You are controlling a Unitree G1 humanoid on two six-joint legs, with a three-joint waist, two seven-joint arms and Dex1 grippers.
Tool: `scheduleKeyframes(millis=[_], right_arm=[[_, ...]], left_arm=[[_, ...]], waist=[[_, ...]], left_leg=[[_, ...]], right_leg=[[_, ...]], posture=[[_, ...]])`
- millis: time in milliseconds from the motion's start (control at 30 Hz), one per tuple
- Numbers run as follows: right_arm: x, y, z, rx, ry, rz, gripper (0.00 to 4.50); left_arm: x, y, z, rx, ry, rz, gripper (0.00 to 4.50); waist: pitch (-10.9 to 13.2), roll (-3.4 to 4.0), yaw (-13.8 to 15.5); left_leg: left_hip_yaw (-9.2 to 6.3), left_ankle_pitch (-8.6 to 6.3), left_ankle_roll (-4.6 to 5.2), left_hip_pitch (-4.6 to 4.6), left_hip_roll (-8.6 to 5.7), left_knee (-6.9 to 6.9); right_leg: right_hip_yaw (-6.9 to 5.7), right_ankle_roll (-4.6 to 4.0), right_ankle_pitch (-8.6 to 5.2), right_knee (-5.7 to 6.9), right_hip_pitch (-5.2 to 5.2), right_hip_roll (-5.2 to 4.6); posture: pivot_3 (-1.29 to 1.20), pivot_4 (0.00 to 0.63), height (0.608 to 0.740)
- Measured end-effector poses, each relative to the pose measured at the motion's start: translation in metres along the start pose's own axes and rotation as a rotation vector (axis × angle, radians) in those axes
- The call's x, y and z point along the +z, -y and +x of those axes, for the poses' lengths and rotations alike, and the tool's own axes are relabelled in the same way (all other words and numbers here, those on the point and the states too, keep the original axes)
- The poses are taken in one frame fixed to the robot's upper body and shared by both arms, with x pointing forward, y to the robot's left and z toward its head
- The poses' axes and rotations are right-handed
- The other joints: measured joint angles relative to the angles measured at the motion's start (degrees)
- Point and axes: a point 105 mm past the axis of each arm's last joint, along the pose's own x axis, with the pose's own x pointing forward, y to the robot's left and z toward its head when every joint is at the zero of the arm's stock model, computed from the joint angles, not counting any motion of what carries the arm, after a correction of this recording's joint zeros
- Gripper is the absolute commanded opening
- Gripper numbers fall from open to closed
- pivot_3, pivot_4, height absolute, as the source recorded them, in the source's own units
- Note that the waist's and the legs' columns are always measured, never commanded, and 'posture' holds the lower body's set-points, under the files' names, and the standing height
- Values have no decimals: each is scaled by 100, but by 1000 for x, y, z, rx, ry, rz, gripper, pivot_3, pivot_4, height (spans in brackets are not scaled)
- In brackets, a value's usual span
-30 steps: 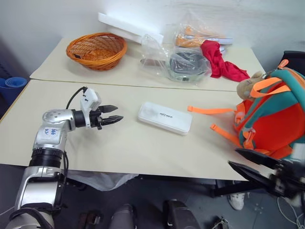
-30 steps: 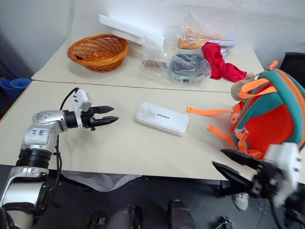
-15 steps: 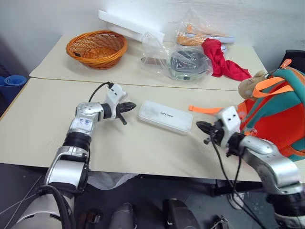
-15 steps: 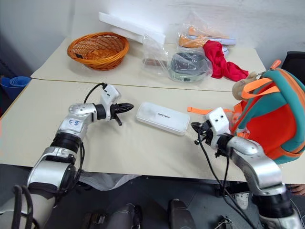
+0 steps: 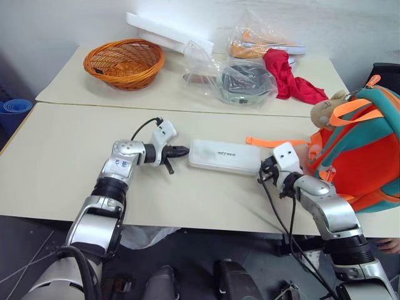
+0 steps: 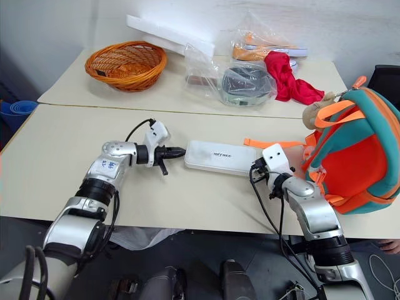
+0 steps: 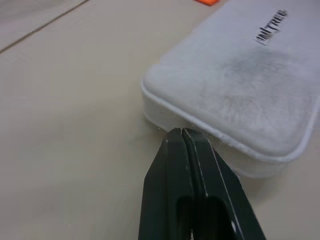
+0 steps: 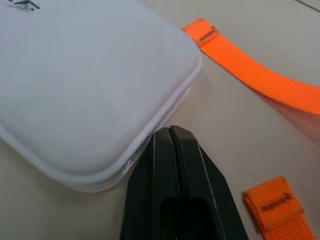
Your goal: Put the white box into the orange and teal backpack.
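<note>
White box [image 5: 225, 155] lies flat on the near counter [image 5: 56, 162], lettering up, long axis running left to right, between the two tools. Left tool [image 5: 181, 150]: fingers [image 7: 187, 170] pressed together, nothing between them, tips touching the seam on the box's left short end. Right tool [image 5: 263, 172]: fingers [image 8: 170, 165] likewise together with nothing held, tips against the box's right end near a corner, under the lid's rim.

Backpack [image 5: 359, 153] stands at the right edge of the counter, near the box but apart from it, orange panel facing the camera, teal trim on top. A beige plush toy [image 5: 325, 112] hangs at its upper left. One orange strap [image 5: 272, 142] lies flat on the counter with its free end just beside the box's far right corner; whether they touch, cannot tell.

Far counter: wicker basket [image 5: 125, 62] at left, white foam slab [image 5: 169, 34] behind it, clear plastic bags [image 5: 240, 81] in the middle, red cloth [image 5: 287, 78] at right.
</note>
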Motion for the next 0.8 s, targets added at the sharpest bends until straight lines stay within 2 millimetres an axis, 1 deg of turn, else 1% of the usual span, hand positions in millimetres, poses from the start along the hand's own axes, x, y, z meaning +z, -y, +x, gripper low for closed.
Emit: scheduleKeyframes(millis=[33,133,233,267,367,433,500,533,600,700,800], right_arm=[[1,2,0,-7,3,1,0],[2,5,-1,-21,11,-9,0],[2,5,-1,-27,15,-18,0],[2,5,-1,-27,15,-18,0],[-1,4,-1,-29,11,-17,0],[-1,4,0,-33,11,-23,0],[-1,5,0,-35,14,-30,0],[-1,4,0,-34,13,-29,0],[-4,4,1,-33,5,-23,0],[-6,3,3,-31,0,-19,0],[-5,3,3,-32,8,-26,0]], left_arm=[[-2,0,-1,4,-14,-9,29],[-12,-9,-13,38,-73,-61,587],[-13,-11,-20,25,-91,-187,1375],[-12,-10,-22,8,-93,-271,1724],[-10,-8,-26,-31,-86,-467,2545],[-6,-9,-27,-45,-76,-609,3209],[-3,-9,-26,-56,-67,-712,3788],[-1,-8,-25,-62,-63,-743,4010],[4,-5,-19,-90,-39,-839,4010],[8,5,-7,-149,-21,-954,4010],[16,19,12,-214,-32,-974,4010]], waist=[[0,0,3],[0,0,-4],[0,0,-6],[0,0,-10],[0,0,-16],[0,0,-16],[-1,2,-13],[-2,3,-11],[-2,3,2],[-2,3,15],[-2,4,19]], left_leg=[[-1,1,-1,0,0,0],[0,2,0,4,-2,0],[-2,2,0,5,-2,0],[-1,2,1,5,-2,1],[-1,2,0,6,-1,1],[-2,2,0,7,-2,1],[-2,3,0,12,-3,1],[-2,4,-1,13,-3,1],[-5,6,-2,17,-5,2],[-9,8,0,12,-12,2],[-10,7,1,10,-17,2]], right_leg=[[0,0,0,-2,-1,0],[2,0,0,-5,0,0],[-1,0,0,-3,1,8],[0,0,0,-3,0,22],[2,0,-1,1,0,33],[2,0,-1,1,0,33],[3,0,-1,0,3,32],[3,0,-1,1,4,32],[1,0,-1,4,6,30],[-2,1,-1,3,6,21],[-4,1,-1,5,8,14]], posture=[[0,150,740],[0,150,740],[0,150,740],[0,150,740],[0,150,740],[0,150,740],[0,150,740],[0,150,740],[0,150,740],[0,150,740],[0,150,740]])
